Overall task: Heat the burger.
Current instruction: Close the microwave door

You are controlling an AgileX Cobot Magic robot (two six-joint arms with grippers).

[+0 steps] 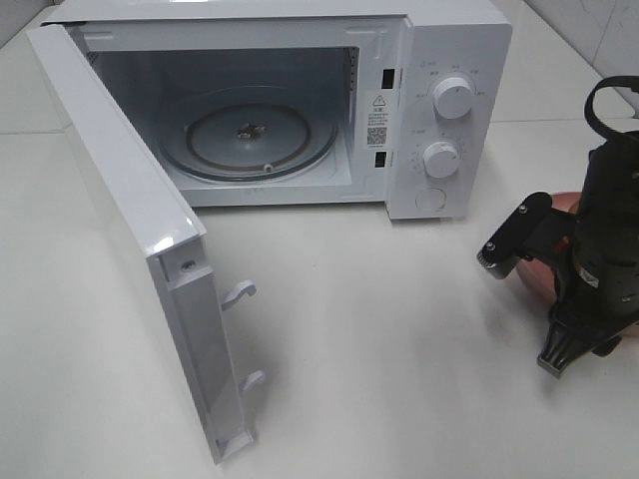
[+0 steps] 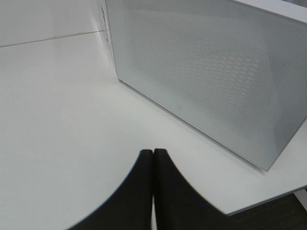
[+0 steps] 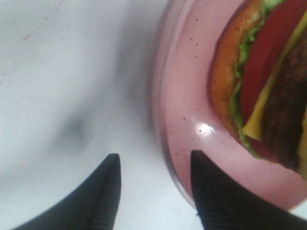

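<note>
Microwave oven (image 1: 300, 100): white, on the worktop (image 1: 379, 349); door (image 1: 130, 230) swung fully open; glass turntable (image 1: 250, 140) bare. Opening step done.

Burger (image 3: 268, 91): golden bun, lettuce, tomato, cheese and dark patty visible in the right wrist view; lies on a pink plate (image 3: 192, 96) to the right of the oven, well apart from the cavity. Not yet loaded.

Right end effector (image 3: 153, 196): fingers spread, straddling the plate's near rim, one finger over the plate, the other over the worktop; pinching nothing as far as can be seen.

Left end effector (image 2: 153, 187): fingers pressed together, empty, beside the oven's open door.

Control knobs (image 1: 454, 98): two on the front panel.

Outstanding, by judgement: grip the plate, carry it onto the turntable, shut the door, set the knobs. Task at an early stage.
</note>
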